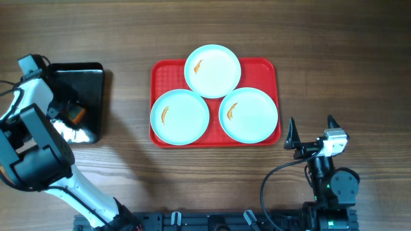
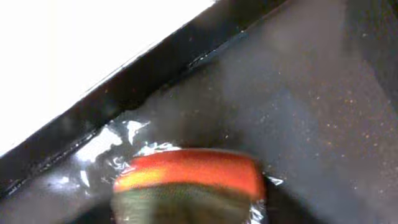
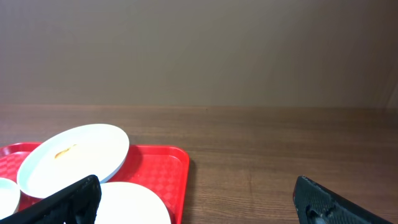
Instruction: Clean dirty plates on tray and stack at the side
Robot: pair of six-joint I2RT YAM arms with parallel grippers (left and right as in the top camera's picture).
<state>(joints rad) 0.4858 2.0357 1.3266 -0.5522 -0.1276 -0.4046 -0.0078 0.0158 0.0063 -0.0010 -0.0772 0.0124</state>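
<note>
Three pale plates lie on the red tray [image 1: 168,74]: one at the back [image 1: 212,70], one front left [image 1: 180,117], one front right [image 1: 248,114]. Each has a small orange smear. My left gripper [image 1: 67,114] is down in the black tray [image 1: 87,80] and is closing on the orange-and-green sponge [image 1: 78,115]. The sponge fills the bottom of the left wrist view [image 2: 189,174], and the fingers barely show there. My right gripper [image 1: 312,122] is open and empty, over the table right of the red tray. The right wrist view shows its fingers [image 3: 196,182], the back plate [image 3: 74,158] and the tray corner [image 3: 158,168].
The black tray's floor [image 2: 298,93] looks wet and glossy, with a raised rim along its far side. Bare wooden table lies between the two trays and to the right of the red tray [image 3: 280,162].
</note>
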